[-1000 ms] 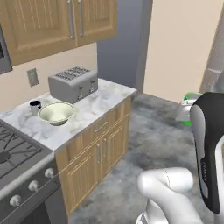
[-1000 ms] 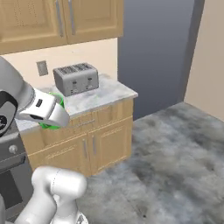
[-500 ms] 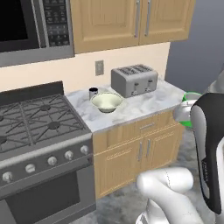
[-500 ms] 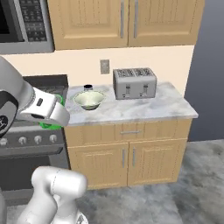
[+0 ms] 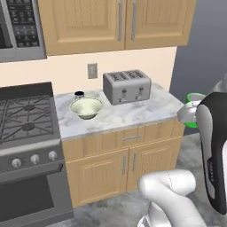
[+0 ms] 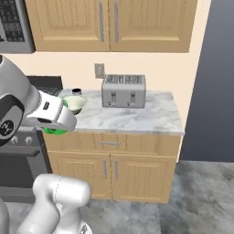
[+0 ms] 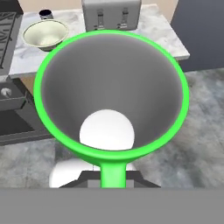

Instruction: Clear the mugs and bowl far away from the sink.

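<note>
— What sits mid-frame in the left base view?
— A silver four-slot toaster (image 5: 127, 86) on a white marble countertop (image 5: 128, 114), with a wall outlet (image 5: 92, 70) just above and to its left.
— And lower left?
— A gas stove (image 5: 27, 119) with knobs along its front; a microwave (image 5: 20, 29) hangs in the upper left.
— Along the top?
— Light wood wall cabinets (image 5: 117, 23); matching base cabinets (image 5: 124, 166) stand over a grey mottled floor (image 6: 201, 196).
</note>
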Motion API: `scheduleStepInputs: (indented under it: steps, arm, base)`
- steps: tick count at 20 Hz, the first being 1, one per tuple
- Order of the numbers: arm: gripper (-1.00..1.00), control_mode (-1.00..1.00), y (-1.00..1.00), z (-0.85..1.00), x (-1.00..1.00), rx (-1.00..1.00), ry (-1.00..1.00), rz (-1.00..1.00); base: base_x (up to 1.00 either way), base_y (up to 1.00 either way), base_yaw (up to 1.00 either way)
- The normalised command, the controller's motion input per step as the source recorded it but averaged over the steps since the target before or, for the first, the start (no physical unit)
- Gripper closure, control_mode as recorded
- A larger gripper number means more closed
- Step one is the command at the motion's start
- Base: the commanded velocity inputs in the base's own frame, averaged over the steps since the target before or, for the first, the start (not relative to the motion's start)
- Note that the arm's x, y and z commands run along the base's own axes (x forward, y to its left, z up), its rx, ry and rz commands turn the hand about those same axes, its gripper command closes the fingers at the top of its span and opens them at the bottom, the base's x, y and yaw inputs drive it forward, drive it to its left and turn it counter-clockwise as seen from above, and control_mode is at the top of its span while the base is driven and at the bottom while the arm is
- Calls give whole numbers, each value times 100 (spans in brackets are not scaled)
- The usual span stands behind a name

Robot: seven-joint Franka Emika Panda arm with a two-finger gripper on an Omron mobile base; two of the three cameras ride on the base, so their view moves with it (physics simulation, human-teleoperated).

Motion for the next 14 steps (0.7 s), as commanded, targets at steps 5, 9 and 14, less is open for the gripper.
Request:
scheduleStepInputs:
  steps: [5,9,14]
  arm:
    - [100,100,0,0,0,0,0,0]
    - [100,100,0,0,0,0,0,0]
    - [100,100,0,0,0,0,0,0]
  base:
    - [18,-65,34]
    - [41,-50,23]
    - [38,-47,15]
